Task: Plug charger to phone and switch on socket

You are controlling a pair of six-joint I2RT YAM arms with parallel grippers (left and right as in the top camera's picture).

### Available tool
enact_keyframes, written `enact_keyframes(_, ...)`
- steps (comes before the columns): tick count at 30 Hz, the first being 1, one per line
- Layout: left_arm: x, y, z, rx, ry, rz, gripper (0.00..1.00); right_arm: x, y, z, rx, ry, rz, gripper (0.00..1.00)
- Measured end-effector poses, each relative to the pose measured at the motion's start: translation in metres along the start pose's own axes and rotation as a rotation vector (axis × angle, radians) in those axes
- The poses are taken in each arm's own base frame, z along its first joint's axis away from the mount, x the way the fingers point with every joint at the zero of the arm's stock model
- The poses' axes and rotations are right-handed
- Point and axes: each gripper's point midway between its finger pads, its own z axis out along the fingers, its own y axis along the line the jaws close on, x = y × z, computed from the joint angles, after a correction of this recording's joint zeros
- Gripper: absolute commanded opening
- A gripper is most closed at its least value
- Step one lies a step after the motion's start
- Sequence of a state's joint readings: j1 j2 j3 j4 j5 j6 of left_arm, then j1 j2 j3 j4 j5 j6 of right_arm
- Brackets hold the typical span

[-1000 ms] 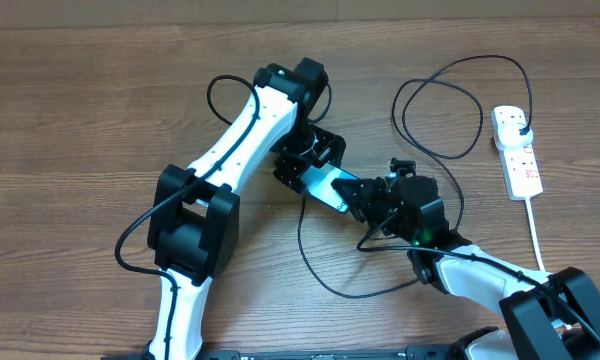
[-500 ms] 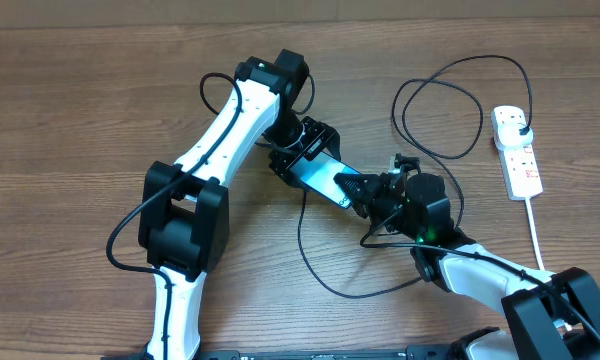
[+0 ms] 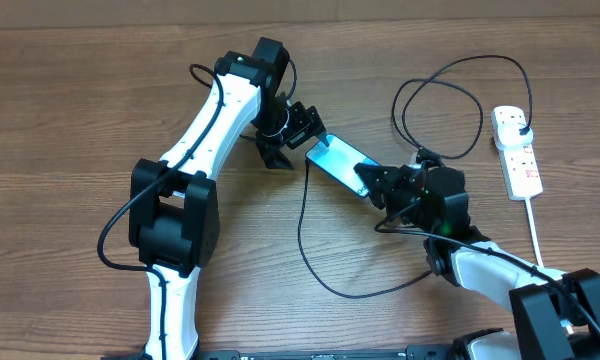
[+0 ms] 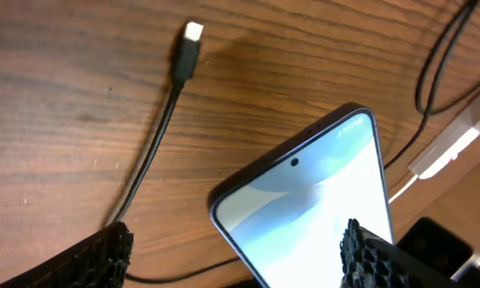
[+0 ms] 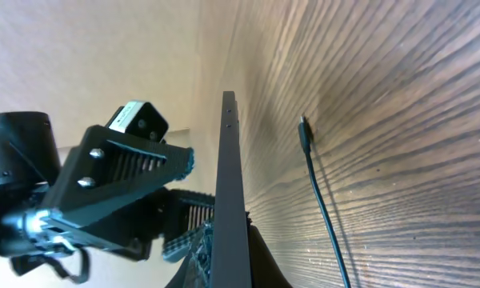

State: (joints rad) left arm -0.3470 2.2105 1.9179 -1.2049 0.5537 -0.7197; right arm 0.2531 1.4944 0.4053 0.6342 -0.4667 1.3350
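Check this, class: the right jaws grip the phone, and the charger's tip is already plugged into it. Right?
No. The charger is not in the phone: the left wrist view shows its tip lying bare on the table, apart from it. The right gripper does grip the phone.

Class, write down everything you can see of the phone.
The phone is a slim slab with black edges, rounded corners and a lit blue-cyan screen facing up, a small camera hole near its top edge. It runs diagonally, seen from overhead. The right gripper is shut on its lower end; the open left gripper is by its top end. The charger's connector lies free beside it.
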Motion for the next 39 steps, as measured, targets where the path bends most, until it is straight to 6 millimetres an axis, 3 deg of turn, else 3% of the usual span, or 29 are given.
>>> enact_keyframes(5, -0.001, -0.012, -0.013, 0.039, -0.043, 0.136, 0.87, -0.008, 0.019, -0.010, -0.053, -0.019, -0.017, 0.04)
enact_keyframes(10, 0.011, -0.050, -0.057, 0.170, -0.136, 0.311, 0.88, -0.015, 0.048, -0.026, -0.124, -0.072, -0.054, 0.04)
enact_keyframes(16, 0.036, -0.090, -0.107, 0.340, -0.206, 0.428, 0.94, -0.025, 0.067, -0.035, -0.127, -0.131, -0.054, 0.04)
enact_keyframes(24, 0.041, -0.101, -0.115, 0.402, -0.195, 0.413, 0.91, -0.044, 0.134, -0.040, -0.187, -0.195, -0.084, 0.04)
enact_keyframes(32, 0.043, -0.141, -0.138, 0.592, -0.201, 0.463, 0.88, -0.057, 0.150, -0.045, -0.227, -0.251, 0.042, 0.04)
enact_keyframes(39, 0.042, -0.161, -0.153, 0.692, -0.177, 0.361, 0.66, -0.062, 0.179, -0.054, -0.359, -0.268, 0.118, 0.04)
